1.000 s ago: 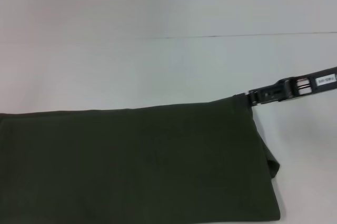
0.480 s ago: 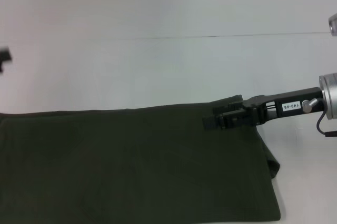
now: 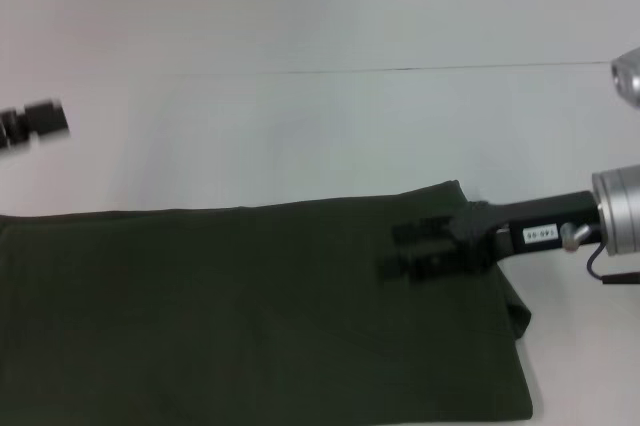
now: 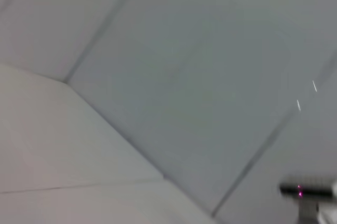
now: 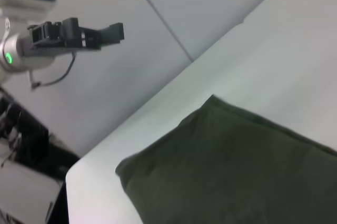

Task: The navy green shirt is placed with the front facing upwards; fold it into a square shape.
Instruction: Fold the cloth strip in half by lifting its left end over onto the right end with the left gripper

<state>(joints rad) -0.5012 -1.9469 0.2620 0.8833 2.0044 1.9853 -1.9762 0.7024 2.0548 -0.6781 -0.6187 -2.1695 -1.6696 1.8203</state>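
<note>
Since a second ago your right gripper [image 3: 400, 251] has shifted slightly and still hangs over the far right corner of the navy green shirt [image 3: 250, 316]; your left gripper [image 3: 35, 121], absent back then, now pokes in at the left edge.

Shirt first, nearest you: it lies on the white table [image 3: 300, 136] as a wide folded band, plain olive face up, running off the near and left edges of the head view. Its right end shows a second layer peeking out underneath. Far edge is straight, far right corner slightly raised. In the right wrist view the shirt [image 5: 237, 166] sits flat with one corner pointing at the table edge [image 5: 174, 82].

Right gripper: black fingers [image 3: 420, 231] point left over the cloth, silver wrist behind them off the shirt. Two dark prongs show with a thin gap between, and the jaws are open, not touching the fabric.

Left gripper: farther back, well apart from the shirt, up off the table. The right wrist view catches it too [image 5: 108, 32], held out level in the air with nothing in it; jaw state cannot be told.

Left wrist view shows pale wall panels [image 4: 184, 77] and a dark device with a pink light at the lower right.
</note>
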